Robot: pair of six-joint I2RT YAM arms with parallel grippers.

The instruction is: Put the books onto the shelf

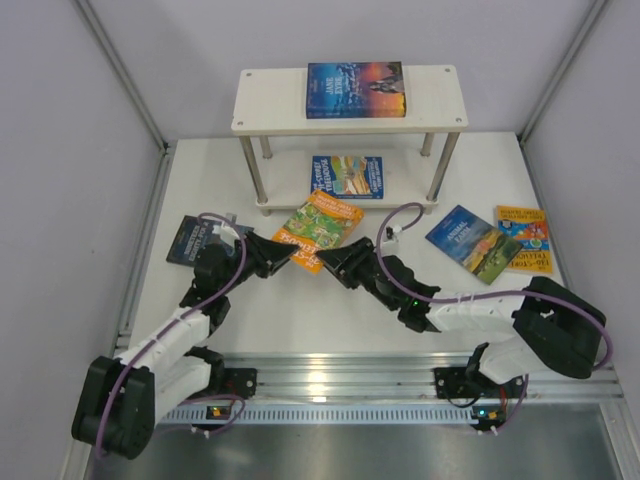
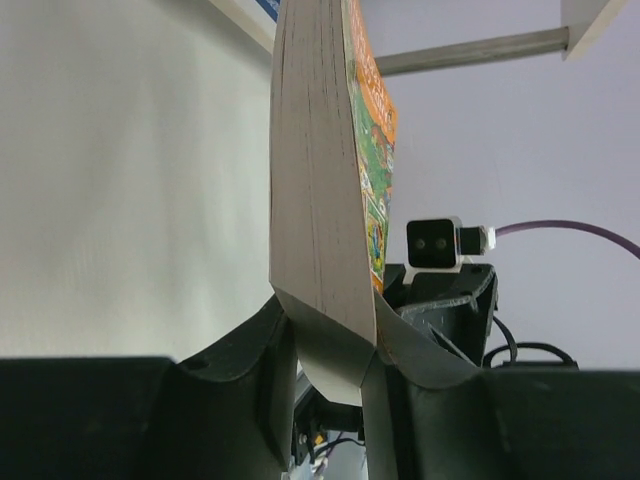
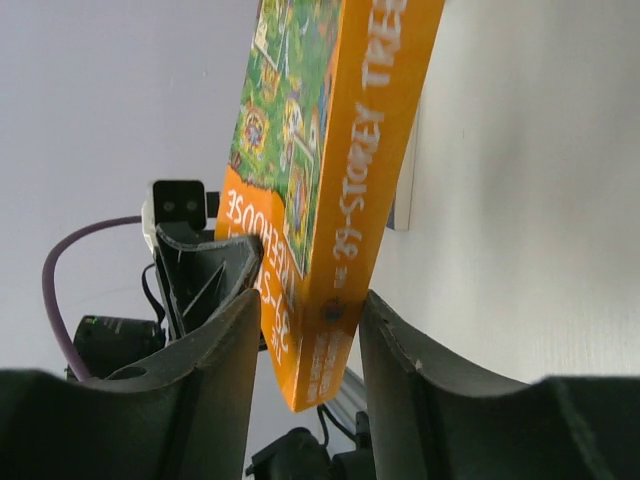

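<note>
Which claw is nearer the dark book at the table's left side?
Left. The left claw is just right of the dark book, clamped on the orange book at its left edge; the right claw is farther right, at that book's opposite edge.

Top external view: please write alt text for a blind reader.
An orange-and-green book sits between the jaws of both robot arms, mid-table, before a two-tier shelf. One book lies on its top board, another on the lower; three more lie on the table, one left, two right.
</note>
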